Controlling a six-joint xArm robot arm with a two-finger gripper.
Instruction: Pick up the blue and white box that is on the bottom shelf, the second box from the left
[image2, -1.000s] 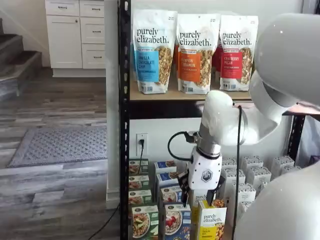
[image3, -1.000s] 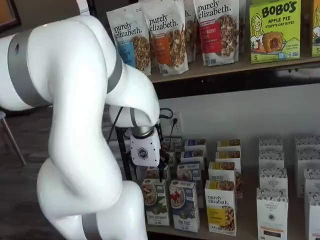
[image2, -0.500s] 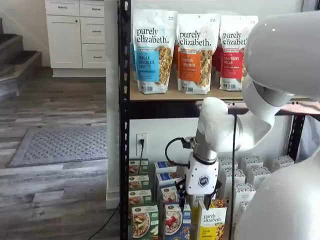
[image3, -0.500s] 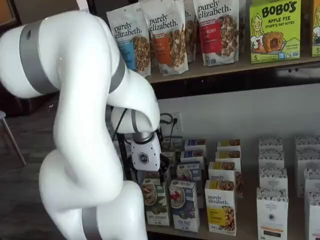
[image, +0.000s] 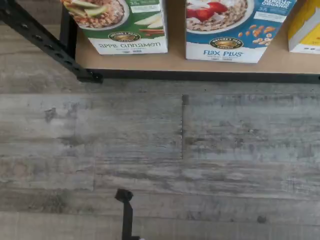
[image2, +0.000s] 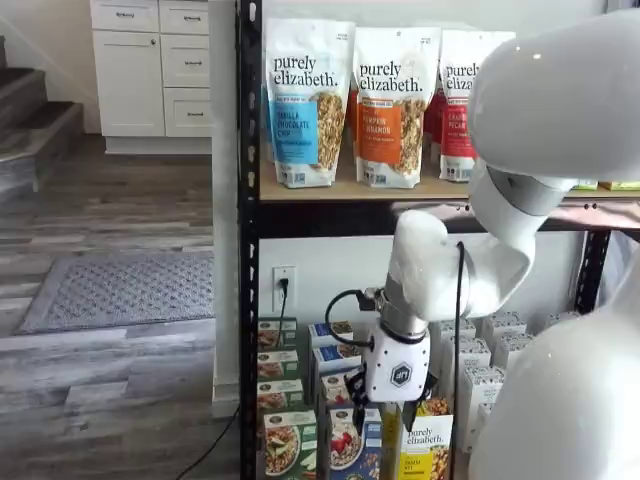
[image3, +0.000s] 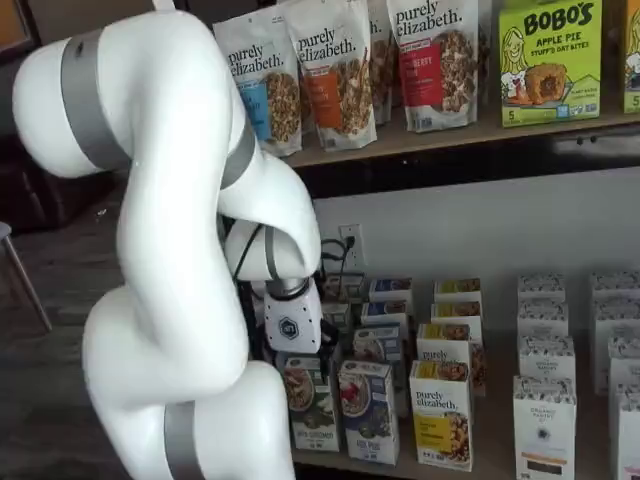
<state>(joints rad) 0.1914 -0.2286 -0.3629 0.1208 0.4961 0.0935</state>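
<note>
Gripper hangs low in front of the rack; white body shows in both shelf views, and the fingers look spread wide with nothing between them (tips hard to make out against the cartons). The blue and white box stands upright at the front edge of the bottom shelf, just right of the green-and-white carton at the front left corner, with the yellow-and-white carton on its other side. In the wrist view the blue and white box reads "Flax Plus" and sits near the tan board's front lip, beside the green-and-white carton. More cartons are lined up in rows behind, white ones toward the right end. Upper board carries three granola pouches. Black metal post at the left edge. Floor is grey wood-look plank; rug, white cabinets and stair steps beyond, wall outlet with a cord plugged in behind the rack.
</note>
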